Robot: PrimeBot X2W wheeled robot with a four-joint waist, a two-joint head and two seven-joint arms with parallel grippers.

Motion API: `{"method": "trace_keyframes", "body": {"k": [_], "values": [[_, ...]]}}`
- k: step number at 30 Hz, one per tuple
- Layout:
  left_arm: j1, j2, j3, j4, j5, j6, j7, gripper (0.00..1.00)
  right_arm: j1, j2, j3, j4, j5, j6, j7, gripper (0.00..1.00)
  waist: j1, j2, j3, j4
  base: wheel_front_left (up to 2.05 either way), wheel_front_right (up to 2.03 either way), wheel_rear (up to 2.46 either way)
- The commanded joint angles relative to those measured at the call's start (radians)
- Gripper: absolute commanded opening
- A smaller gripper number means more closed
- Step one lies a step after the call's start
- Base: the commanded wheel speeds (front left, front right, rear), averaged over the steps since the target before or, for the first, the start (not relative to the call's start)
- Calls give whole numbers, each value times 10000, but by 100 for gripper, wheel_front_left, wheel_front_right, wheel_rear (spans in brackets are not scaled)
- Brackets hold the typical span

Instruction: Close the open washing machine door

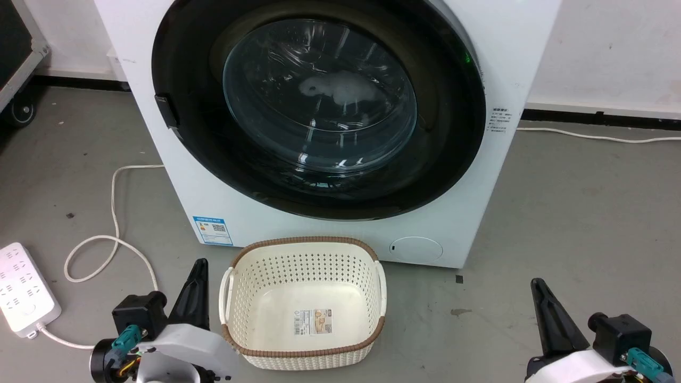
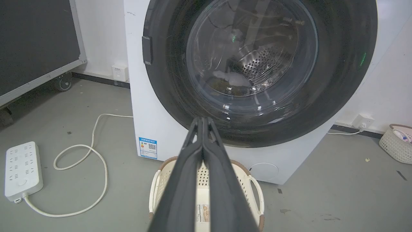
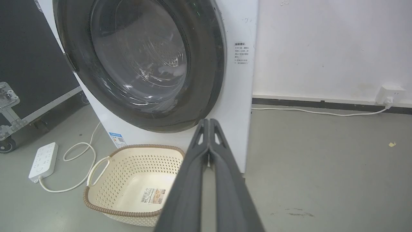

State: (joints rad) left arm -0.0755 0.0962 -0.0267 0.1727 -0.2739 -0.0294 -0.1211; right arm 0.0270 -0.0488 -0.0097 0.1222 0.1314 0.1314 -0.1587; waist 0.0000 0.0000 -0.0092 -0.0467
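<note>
Head view puts two grippers low at the near edge, both pointing up toward the machine and touching nothing. The left gripper [image 1: 200, 264] stands just beside the basket's left handle with its fingers pressed together, and the right gripper [image 1: 534, 282] stands well to the right over bare floor, also closed; each wrist view shows the tips meeting. From left to right on the floor lie one white power strip [image 1: 24, 290], one looping cord [image 1: 114, 213] and one cream basket [image 1: 303, 242], just in front of one white washing machine [image 1: 511, 53]. The washing machine door [image 1: 319, 101] sits flush in the machine's front, with a wide glossy black rim, a bulging clear glass centre and something pale behind the glass.
</note>
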Motion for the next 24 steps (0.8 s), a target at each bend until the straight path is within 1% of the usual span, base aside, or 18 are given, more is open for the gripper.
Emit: {"method": "trace_keyframes", "body": {"k": [1,24], "values": [[40,-15,5,-60,121,16,43,0,-14,-1,5,-58,-58,0,74,0,0,0,1,6,0,0,0],[179,-102,56,-384,630,70,270,0,-64,-3,23,-284,-302,-2,368,0,0,0,18,96,0,0,0]]}}
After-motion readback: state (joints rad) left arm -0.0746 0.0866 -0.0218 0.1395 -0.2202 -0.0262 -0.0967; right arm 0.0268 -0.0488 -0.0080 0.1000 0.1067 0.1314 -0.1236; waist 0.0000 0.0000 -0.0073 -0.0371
